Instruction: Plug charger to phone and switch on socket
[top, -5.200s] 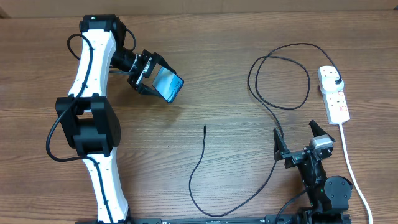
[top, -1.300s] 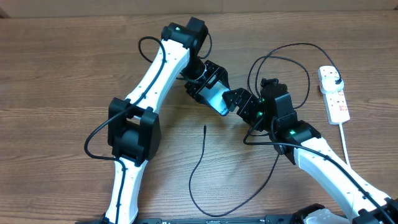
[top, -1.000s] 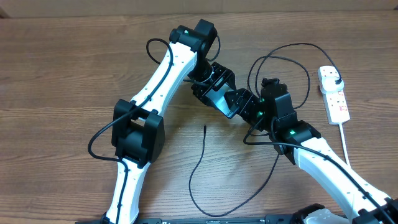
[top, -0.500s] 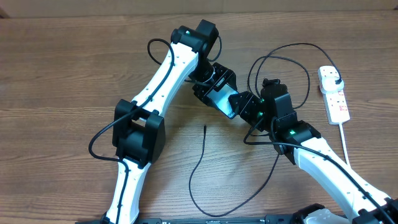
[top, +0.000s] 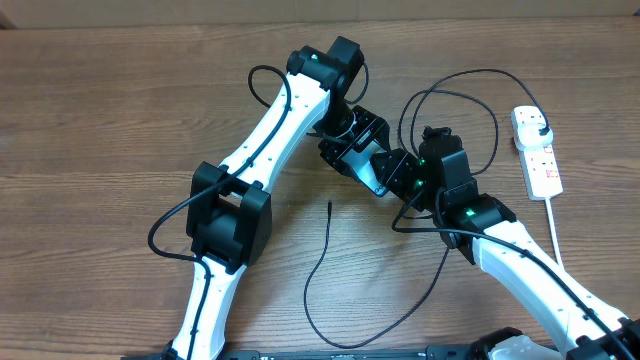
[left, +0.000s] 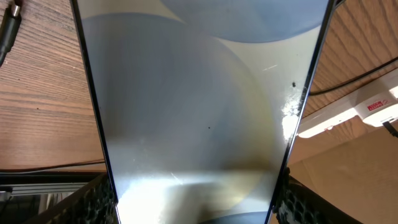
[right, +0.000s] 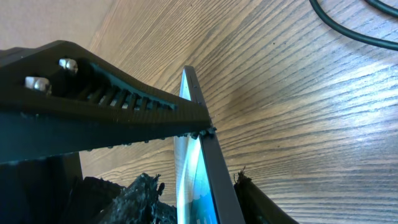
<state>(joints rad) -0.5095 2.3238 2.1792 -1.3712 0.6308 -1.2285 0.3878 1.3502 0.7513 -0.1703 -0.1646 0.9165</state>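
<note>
- You are holding the phone clear of the desk with the left gripper. Its jaws are standing wide and clamping the phone's two long edges, so the screen is facing that wrist camera and one short end is sticking out free.
- You are presenting that free end to the right gripper, whose jaws are straddling the phone's thickness. The left gripper's finger is touching the phone's edge, but you cannot tell whether the right gripper's grip is full.
- This is looking like a handover or a steadying hold, probably to get the charging port where a connector can reach it.
- The charger is lying loose on the desk, its connector tip just below the two grippers and untouched. Its plug head appears to be sitting in the socket at the far right.
- You are working with one phone, one charger, one socket and two grippers, both of them at the phone.
</note>
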